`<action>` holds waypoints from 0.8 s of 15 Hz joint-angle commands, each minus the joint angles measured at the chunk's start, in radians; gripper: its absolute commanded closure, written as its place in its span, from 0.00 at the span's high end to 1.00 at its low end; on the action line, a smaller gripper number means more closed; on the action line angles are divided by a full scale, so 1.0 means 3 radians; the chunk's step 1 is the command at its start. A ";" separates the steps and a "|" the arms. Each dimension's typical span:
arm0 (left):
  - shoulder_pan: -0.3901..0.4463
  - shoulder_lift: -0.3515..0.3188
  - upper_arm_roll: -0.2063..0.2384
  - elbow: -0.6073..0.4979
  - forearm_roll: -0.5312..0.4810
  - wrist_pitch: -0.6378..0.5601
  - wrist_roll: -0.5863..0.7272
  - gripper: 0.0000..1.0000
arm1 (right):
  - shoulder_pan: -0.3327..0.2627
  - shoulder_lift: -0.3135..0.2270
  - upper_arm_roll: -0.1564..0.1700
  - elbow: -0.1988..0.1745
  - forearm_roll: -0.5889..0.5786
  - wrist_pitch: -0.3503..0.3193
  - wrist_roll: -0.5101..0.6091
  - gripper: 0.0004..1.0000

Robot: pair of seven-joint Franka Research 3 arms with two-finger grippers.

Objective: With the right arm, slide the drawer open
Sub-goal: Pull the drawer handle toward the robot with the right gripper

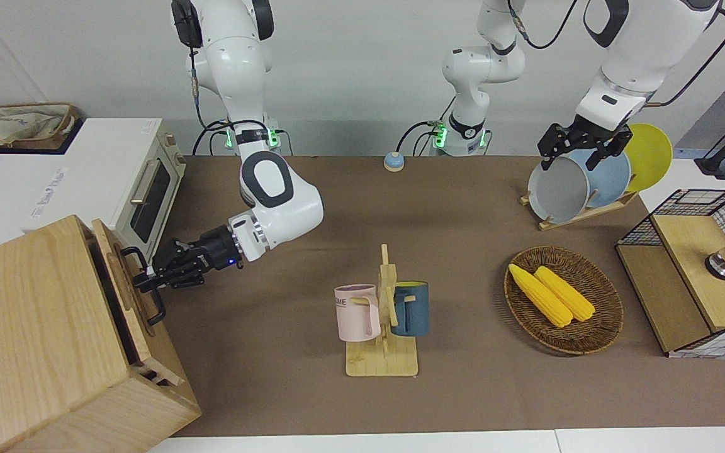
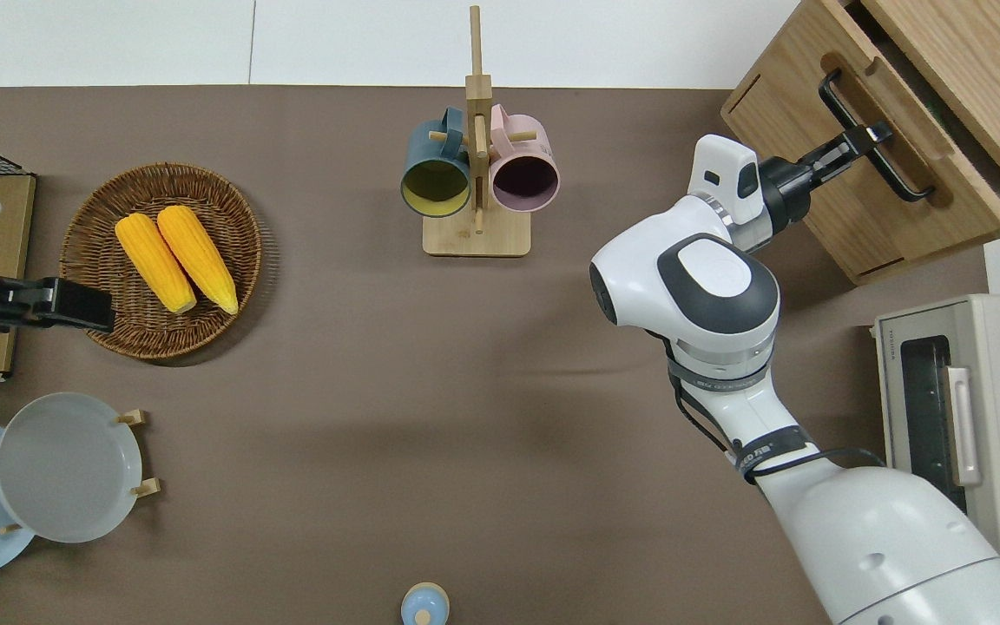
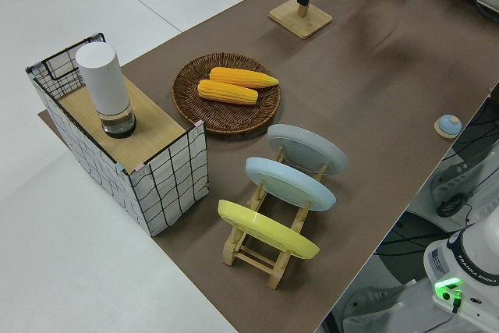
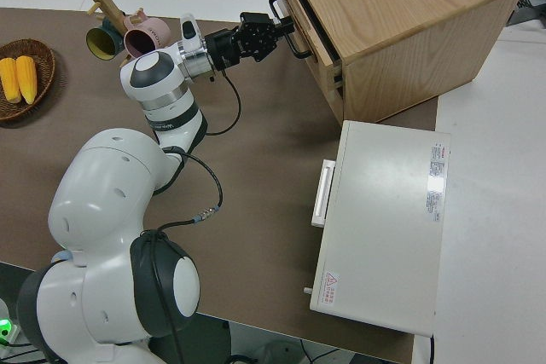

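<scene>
Reaching out toward the wooden cabinet (image 1: pixel 35 327), the right arm (image 2: pixel 708 286) is stretched low across the brown table (image 1: pixel 463 390). The black handle (image 2: pixel 869 139) of the drawer (image 2: pixel 908 130) is held by the right gripper (image 2: pixel 869 139), and its fingers are closed tight around the bar. The drawer is seen pulled a little way out of the cabinet, so a dark gap is shown between the drawer front and the box. The cabinet is placed at the right arm's end of the table, farther from the robots than the white oven (image 1: pixel 142 182) that is set just beside it.

The left arm is parked, and its gripper (image 1: pixel 579 148) is seen with fingers spread apart.

A wooden mug stand (image 1: pixel 384 321) is set near the middle of the table. A pink mug (image 1: pixel 357 313) and a dark blue mug (image 1: pixel 411 308) are hung on it. A round basket (image 1: pixel 589 340) is placed toward the left arm's end, and two yellow corn cobs (image 1: pixel 551 294) are laid in it side by side. Nearer to the robots than the basket, three plates (image 3: pixel 288 185) are stood up in a wooden rack (image 3: pixel 253 251): one grey, one light blue and one yellow. A wire box (image 3: pixel 168 173) with a wooden shelf is set at the left arm's end, and a white tube (image 3: pixel 105 87) is stood upright on it. A small blue knob (image 2: pixel 424 605) is seen close to the robots.
</scene>
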 commanded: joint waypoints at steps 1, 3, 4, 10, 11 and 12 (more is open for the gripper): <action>0.0018 0.0038 -0.0024 0.0087 0.0057 -0.0066 0.0033 0.99 | 0.0199 -0.0007 0.0010 0.0010 0.0096 -0.0245 0.0005 0.00; 0.0018 0.0038 -0.0024 0.0087 0.0057 -0.0066 0.0033 0.99 | 0.0332 -0.0007 0.0010 0.0015 0.0239 -0.0389 -0.0015 0.00; 0.0018 0.0038 -0.0024 0.0087 0.0057 -0.0066 0.0033 0.99 | 0.0388 -0.0002 0.0015 0.0015 0.0290 -0.0460 -0.0015 0.00; 0.0018 0.0038 -0.0024 0.0082 0.0057 -0.0066 0.0033 0.99 | 0.0619 -0.0002 0.0046 0.0036 0.0475 -0.0757 -0.0010 0.00; 0.0018 0.0038 -0.0024 0.0082 0.0057 -0.0066 0.0033 0.99 | 0.0644 -0.0002 0.0046 0.0046 0.0510 -0.0788 -0.0010 0.00; 0.0018 0.0038 -0.0024 0.0087 0.0057 -0.0066 0.0033 0.99 | 0.0680 -0.0002 0.0046 0.0046 0.0541 -0.0803 -0.0010 0.00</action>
